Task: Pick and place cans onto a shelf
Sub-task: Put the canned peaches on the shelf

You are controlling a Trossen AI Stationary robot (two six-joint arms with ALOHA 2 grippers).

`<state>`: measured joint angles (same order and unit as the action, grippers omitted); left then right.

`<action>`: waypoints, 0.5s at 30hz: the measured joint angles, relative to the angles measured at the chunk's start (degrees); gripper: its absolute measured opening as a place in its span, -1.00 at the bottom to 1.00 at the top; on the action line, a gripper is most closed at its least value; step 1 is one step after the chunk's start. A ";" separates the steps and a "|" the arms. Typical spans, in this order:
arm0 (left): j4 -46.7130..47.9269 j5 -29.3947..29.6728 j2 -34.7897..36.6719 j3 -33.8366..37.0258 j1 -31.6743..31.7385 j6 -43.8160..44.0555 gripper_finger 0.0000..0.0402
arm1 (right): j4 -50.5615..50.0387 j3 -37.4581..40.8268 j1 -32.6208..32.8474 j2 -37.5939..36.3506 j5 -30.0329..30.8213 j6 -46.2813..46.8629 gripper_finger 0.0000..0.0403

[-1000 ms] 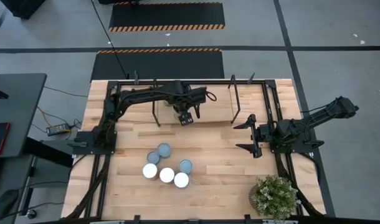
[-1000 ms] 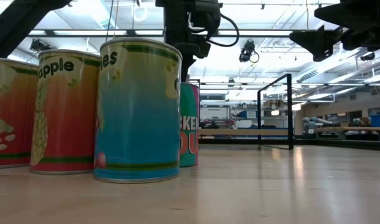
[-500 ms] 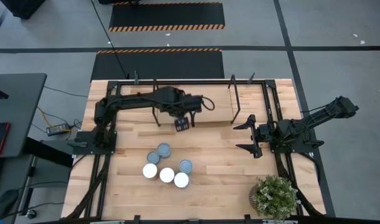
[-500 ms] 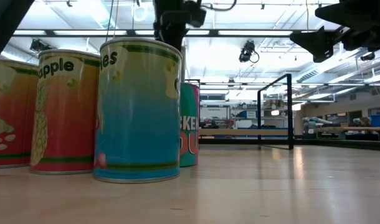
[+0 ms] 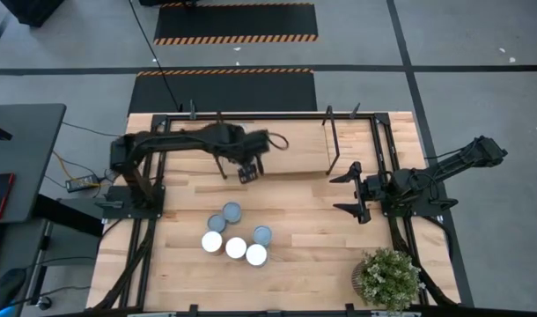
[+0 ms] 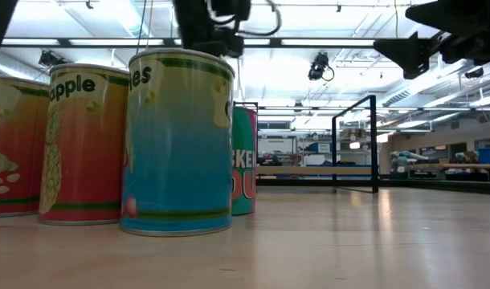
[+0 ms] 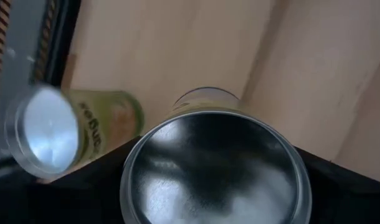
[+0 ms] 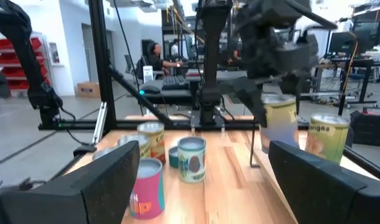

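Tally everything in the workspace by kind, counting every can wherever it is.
Cans: 8
Shelf: 1
Plant: 1
Total: 10

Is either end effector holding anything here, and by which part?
The left end effector grips a can by its sides; the right end effector holds nothing.
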<state>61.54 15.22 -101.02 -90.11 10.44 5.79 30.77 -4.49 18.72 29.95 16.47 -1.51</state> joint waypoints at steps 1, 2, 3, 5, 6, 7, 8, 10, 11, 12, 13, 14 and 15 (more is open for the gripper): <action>-0.62 -0.91 0.89 1.41 0.77 0.83 0.59 | 0.29 -0.01 0.00 0.02 0.02 -0.03 0.81; -1.26 -1.93 1.61 2.41 1.61 1.36 0.59 | 0.44 0.00 0.00 0.05 0.01 -0.13 0.81; -1.86 -3.29 1.93 3.21 2.33 2.00 0.59 | 0.55 0.00 0.00 0.07 0.02 -0.17 0.81; -3.07 -4.78 1.92 4.65 3.25 2.92 0.59 | 0.56 0.00 -0.03 0.04 0.20 -0.45 0.81; -3.46 -5.42 1.81 5.39 3.69 3.17 0.59 | 0.50 0.00 -0.03 0.05 0.20 -0.47 0.81; -4.14 -5.92 1.70 6.17 4.01 3.34 0.59 | 0.52 0.00 -0.04 0.07 0.25 -0.47 0.81; -5.36 -6.21 1.41 6.82 4.21 3.62 0.59 | 0.52 -0.02 -0.02 0.11 0.31 -0.47 0.81; -7.51 -6.29 0.65 8.04 4.48 4.20 0.59 | 0.48 0.00 -0.02 0.15 0.31 -0.51 0.81; -7.16 -6.30 0.11 8.24 4.54 4.48 0.59 | 0.46 0.00 -0.04 0.15 0.33 -0.55 0.81; -7.06 -6.19 -0.29 8.26 4.54 4.85 0.60 | 0.46 0.00 -0.04 0.15 0.33 -0.58 0.81; -7.17 -6.06 -0.61 8.26 4.56 5.56 0.61 | 0.50 0.00 -0.03 0.15 0.33 -0.58 0.81; -7.02 -5.95 -0.88 8.25 4.64 5.71 0.61 | 0.50 0.00 -0.02 0.15 0.34 -0.58 0.81; -6.99 -5.88 -1.01 8.24 4.63 6.08 0.61 | 0.49 0.00 -0.04 0.15 0.35 -0.59 0.81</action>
<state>54.54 9.34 -102.03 -81.87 15.07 11.87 31.26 -4.49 18.68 30.11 16.82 -2.10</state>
